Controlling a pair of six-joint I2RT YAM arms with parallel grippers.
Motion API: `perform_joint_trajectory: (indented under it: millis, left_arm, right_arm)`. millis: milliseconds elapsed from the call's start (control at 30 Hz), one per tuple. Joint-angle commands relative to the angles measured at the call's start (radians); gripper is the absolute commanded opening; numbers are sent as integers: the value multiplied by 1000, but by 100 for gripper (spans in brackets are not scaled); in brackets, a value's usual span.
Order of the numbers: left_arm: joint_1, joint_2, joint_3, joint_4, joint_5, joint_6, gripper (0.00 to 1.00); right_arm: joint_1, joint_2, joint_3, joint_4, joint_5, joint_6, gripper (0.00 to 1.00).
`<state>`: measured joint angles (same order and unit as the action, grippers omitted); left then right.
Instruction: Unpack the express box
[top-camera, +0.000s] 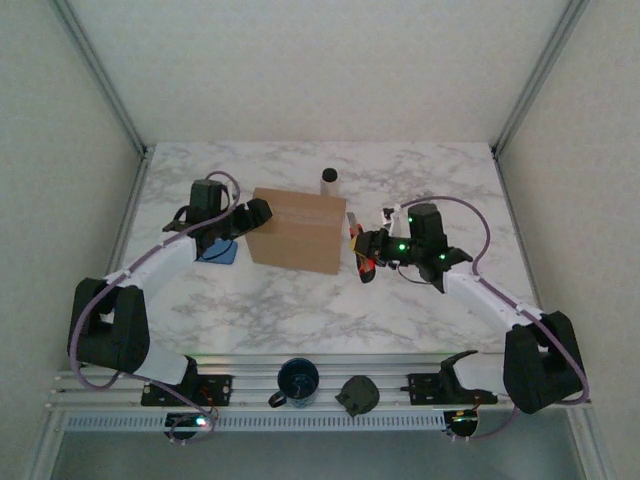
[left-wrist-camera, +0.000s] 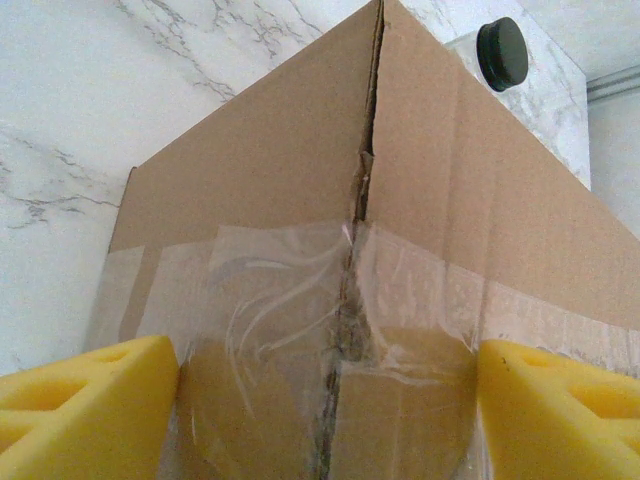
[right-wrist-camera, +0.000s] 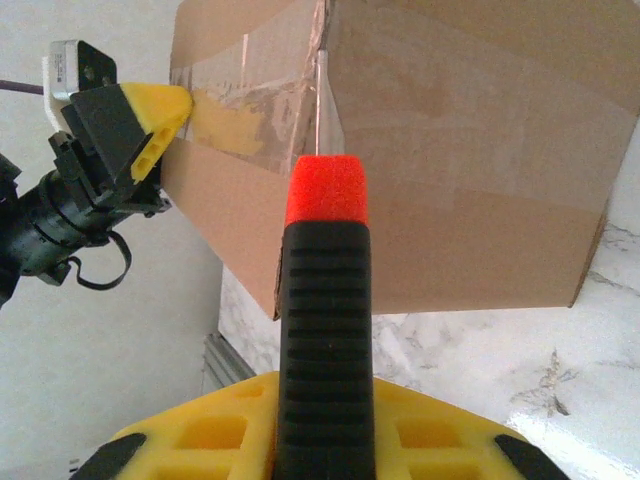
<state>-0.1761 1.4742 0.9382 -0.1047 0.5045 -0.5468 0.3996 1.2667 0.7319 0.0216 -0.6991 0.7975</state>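
In the top view's centre-left, the left gripper (top-camera: 257, 213) is spread wide at the left end of the express box (top-camera: 298, 230), its yellow fingers (left-wrist-camera: 85, 385) flanking the taped seam. The box sits mid-frame on the marble bench (top-camera: 250, 310). Just right of it, the right gripper (top-camera: 367, 252) is clenched on a black-handled, red-tipped knife (right-wrist-camera: 325, 330) that points toward the box's taped edge.

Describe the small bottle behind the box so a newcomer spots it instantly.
Find the marble table, then the big brown box at its middle. Just past the box's far side stands the bottle: small, pale, upright, black cap. The mug is dark blue and sits by the near rail.
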Motion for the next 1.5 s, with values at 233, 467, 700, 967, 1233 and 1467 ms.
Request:
perform_joint_trajectory:
  millis: [233, 467, 700, 967, 1233, 1467]
  left_arm:
    - [-13, 45, -56, -160, -46, -4, 76]
    - [-13, 47, -53, -158, -43, -5, 76]
    - [-13, 49, -52, -158, -41, -5, 76]
    - [-12, 51, -49, -157, -37, -5, 76]
    - [-12, 50, -49, -158, -35, -7, 76]
    - [-13, 48, -49, -157, -35, -7, 76]
  right_arm:
    - [-5, 31, 12, 88, -59, 32, 0]
    - [-3, 38, 9, 95, -64, 39, 0]
    - [-4, 15, -10, 69, -22, 41, 0]
    - [-3, 0, -9, 70, -2, 49, 0]
    - [-4, 48, -23, 150, -40, 91, 0]
    - [2, 61, -28, 173, -50, 106, 0]
